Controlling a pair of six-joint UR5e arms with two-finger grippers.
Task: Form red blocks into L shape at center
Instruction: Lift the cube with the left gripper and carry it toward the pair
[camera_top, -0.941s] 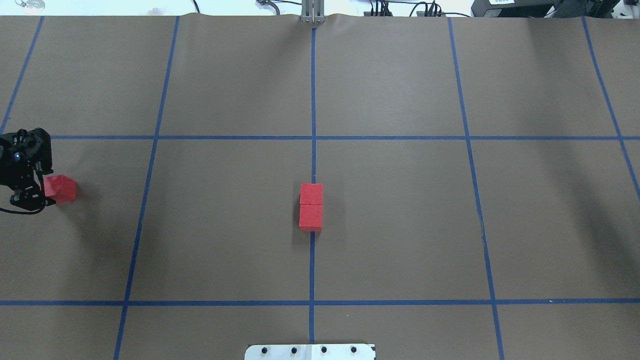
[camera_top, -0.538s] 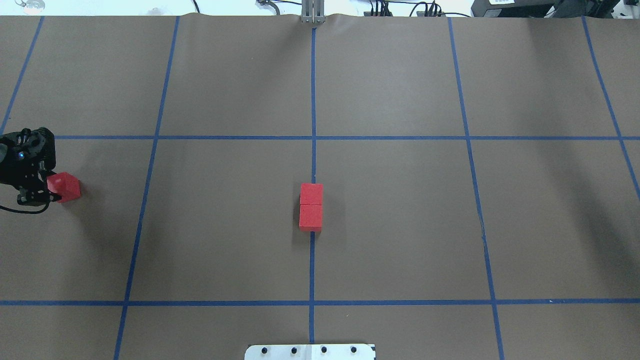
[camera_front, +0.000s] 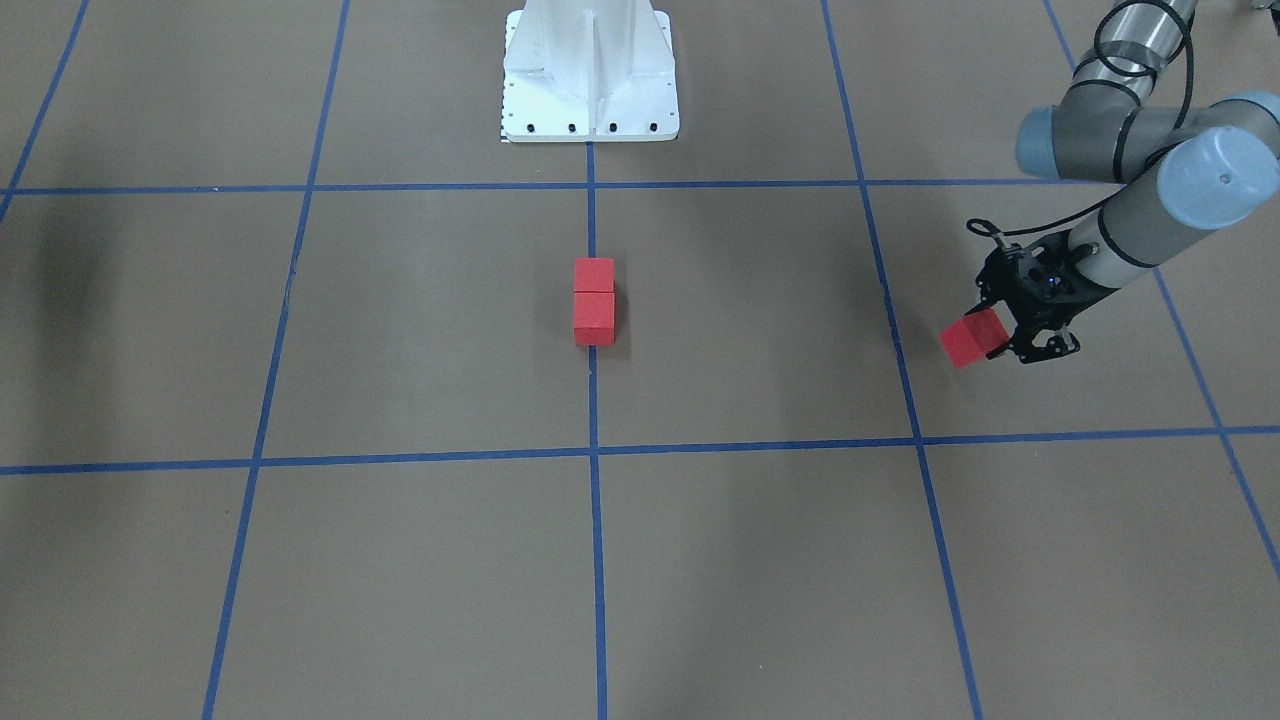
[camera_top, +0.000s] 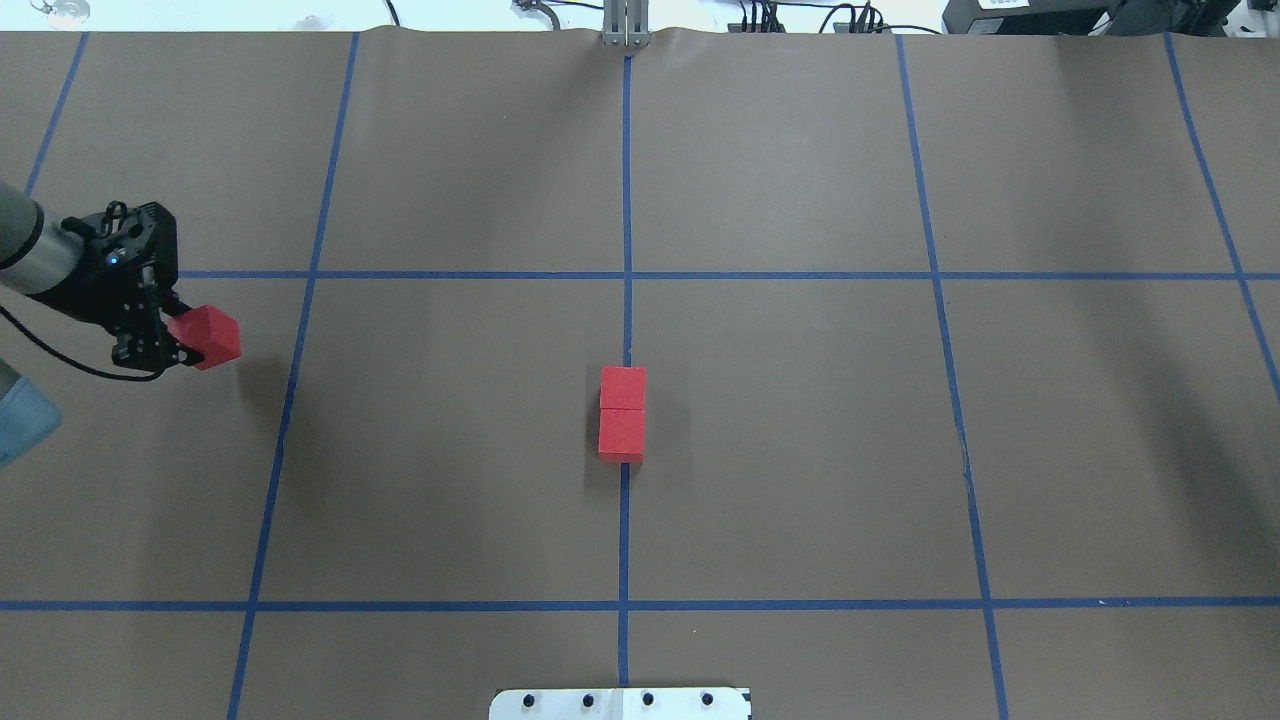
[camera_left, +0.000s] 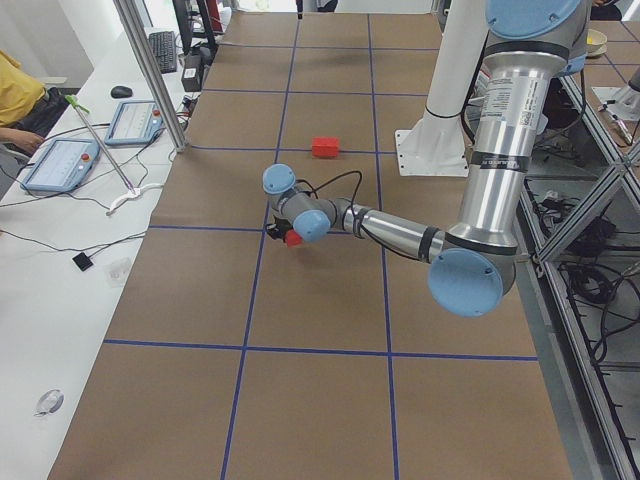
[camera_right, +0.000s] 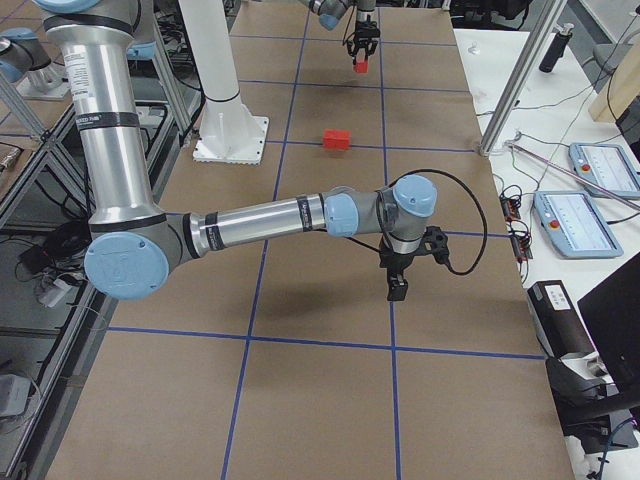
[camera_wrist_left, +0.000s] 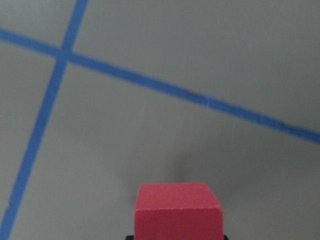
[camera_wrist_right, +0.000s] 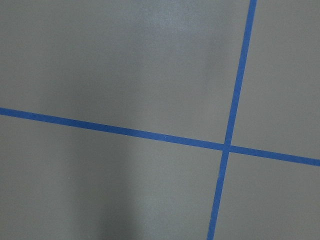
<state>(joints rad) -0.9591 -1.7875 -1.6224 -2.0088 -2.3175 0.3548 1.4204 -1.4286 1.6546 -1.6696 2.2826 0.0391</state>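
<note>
At mid-frame in the overhead view, two red blocks (camera_top: 622, 412) lie touching on the centre (camera_top: 626, 330) line, so one leg seems done. Farther left, the left tool (camera_top: 176, 341) is clamped on the third block (camera_top: 206, 337), a plain matte cube, tilted, off the tabletop (camera_top: 800, 450) and not yet placed. The right tool (camera_right: 397, 288) is fully open.

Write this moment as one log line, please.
left claw: shut on block, held aloft | right claw: fully open | pair: touching at center | L: unfinished
</note>
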